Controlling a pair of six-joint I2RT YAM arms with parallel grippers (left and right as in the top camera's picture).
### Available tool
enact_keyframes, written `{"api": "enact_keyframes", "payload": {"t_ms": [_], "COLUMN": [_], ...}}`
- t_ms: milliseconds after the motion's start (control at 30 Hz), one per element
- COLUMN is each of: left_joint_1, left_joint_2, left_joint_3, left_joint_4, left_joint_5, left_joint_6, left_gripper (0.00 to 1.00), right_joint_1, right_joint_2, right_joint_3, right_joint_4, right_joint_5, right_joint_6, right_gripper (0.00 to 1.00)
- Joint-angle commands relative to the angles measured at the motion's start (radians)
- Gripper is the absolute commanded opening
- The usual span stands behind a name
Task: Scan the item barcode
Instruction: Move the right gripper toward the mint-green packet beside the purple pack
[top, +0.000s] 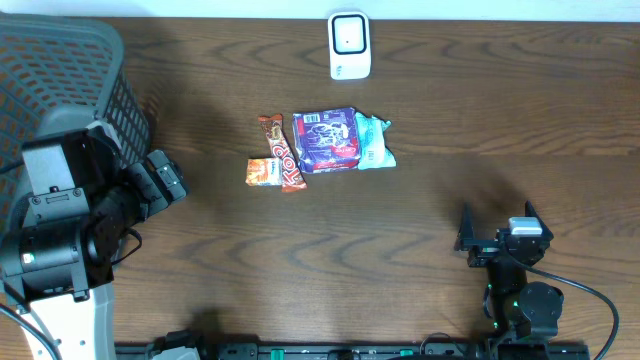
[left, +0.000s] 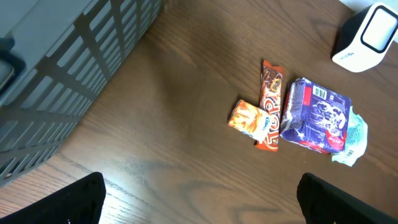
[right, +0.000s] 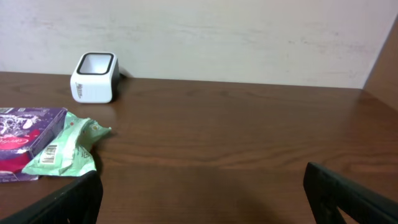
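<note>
Dark fingers (left: 68, 202) of the left gripper (left: 208, 205) are seen at both bottom corners of the left wrist view. They are set wide apart, with only bare table (left: 186, 155) between them; nothing is held. From overhead this arm is noted at the table's left edge, beside a grey slatted basket (top: 60, 70).

Right gripper (right: 202, 199): jaws likewise spread fully, empty. It is placed low at the near right of the table, well apart from the goods and aimed toward the back wall.

Goods are found in one tight cluster at mid-table, untouched by either arm. Listed left to right as viewed from overhead:
- small orange packet (top: 263, 171), lying flat
- red-brown chocolate bar (top: 283, 152), laid lengthwise, touching the orange packet and running beside the purple one
- purple packet (top: 326, 140), largest of the four
- mint-green packet (top: 373, 142), crumpled, tucked against the purple packet's right edge

A small white label with dark bars is seen on the mint-green packet in the right wrist view. A white printed patch is also noted on the purple packet's top corner in the left wrist view; its detail cannot be made out.

White scanner (top: 349, 44): stood upright at the back edge of the table, behind the cluster and apart from it, with its dark-rimmed window turned toward the table.
</note>
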Motion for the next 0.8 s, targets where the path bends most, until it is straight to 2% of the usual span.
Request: {"api": "enact_keyframes", "payload": {"t_ms": [0,267,400,567,633,700,767], "left_joint_1": [0.004,0.004,0.004,0.004,0.004,0.004,0.004], "left_joint_2": [0.003,0.003,0.003,0.003,0.003,0.003,0.003], "left_joint_3": [0.010,0.010,0.010,0.010,0.010,0.010,0.010], "left_joint_4": [-0.002,-0.002,-0.002,-0.002,-0.002,-0.002,-0.002], "left_joint_5": [-0.004,-0.004,-0.004,-0.004,-0.004,-0.004,-0.004], "left_joint_6": [-0.005,-0.005,-0.005,-0.005,-0.005,-0.005,-0.005], "left_gripper": [0.98,0.98,0.98,0.98,0.98,0.98,0.98], "right_joint_1": [0.007,0.007,0.008,0.008,0.008,0.009,0.009], "right_joint_2": [-0.005,-0.005,-0.005,-0.005,-0.005,-0.005,-0.005], "right_joint_3": [-0.003,-0.003,-0.003,-0.003,-0.003,-0.003,-0.003], "right_joint_4": [-0.002,0.014,0.135,0.077,0.127,0.199,0.216], "right_joint_5": [-0.002,-0.005,-0.084,-0.084,-0.096,-0.222,-0.451], "right_joint_6": [-0.005,-0.002,0.101,0.109,0.128,0.274,0.482], "right_gripper": [0.99,0.99,0.99,0.99,0.99,0.99,0.99]}}
